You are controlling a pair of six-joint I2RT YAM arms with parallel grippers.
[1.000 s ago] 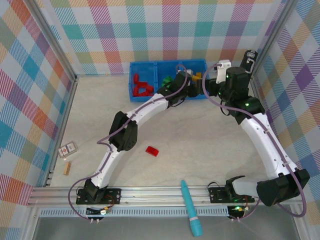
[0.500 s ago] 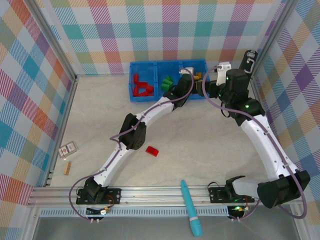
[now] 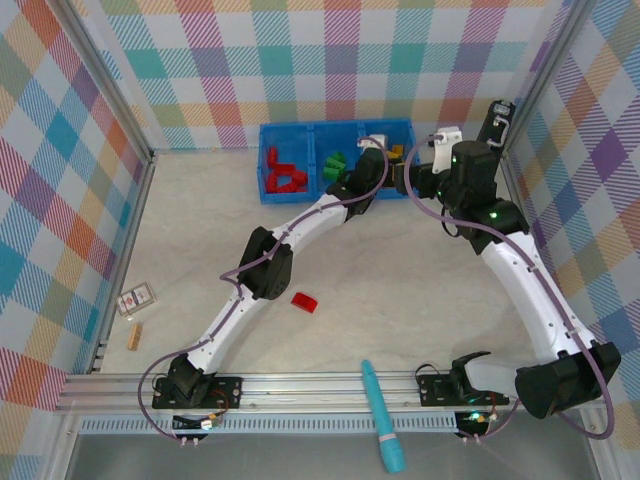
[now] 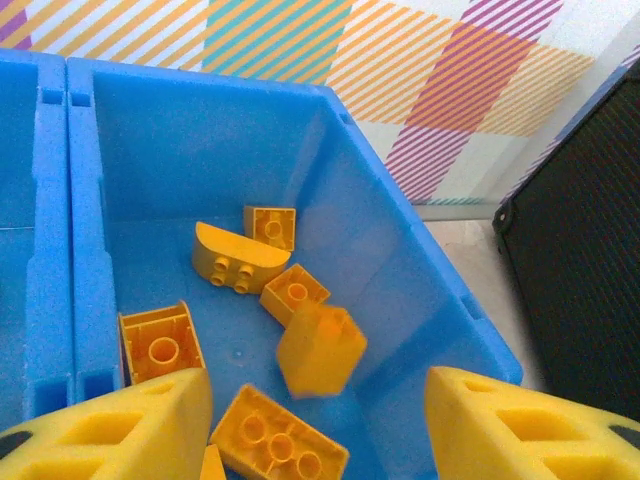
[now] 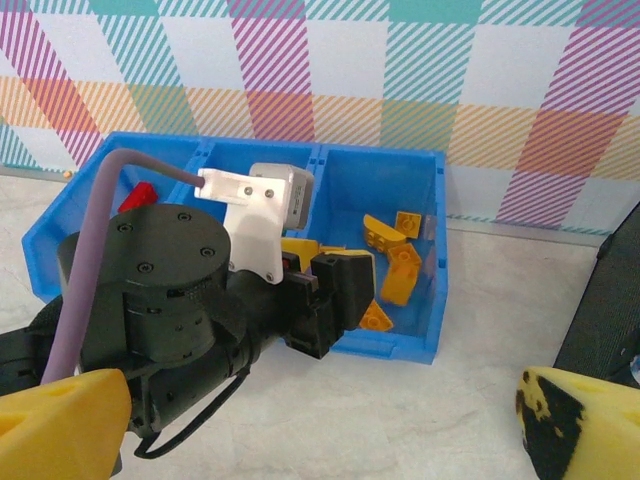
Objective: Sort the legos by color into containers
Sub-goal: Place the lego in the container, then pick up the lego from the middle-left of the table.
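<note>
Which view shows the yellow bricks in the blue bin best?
Left wrist view: yellow bricks lie close and clear in the blue bin. Right wrist view: some hide behind the left arm. Top view: tiny specks.

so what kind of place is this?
Probably a lab robot cell: plaid panels wall in a tabletop, two arms bolted to an aluminium rail, bricks in a blue bin.

Left arm crosses table to bin — space between arms open.
</note>
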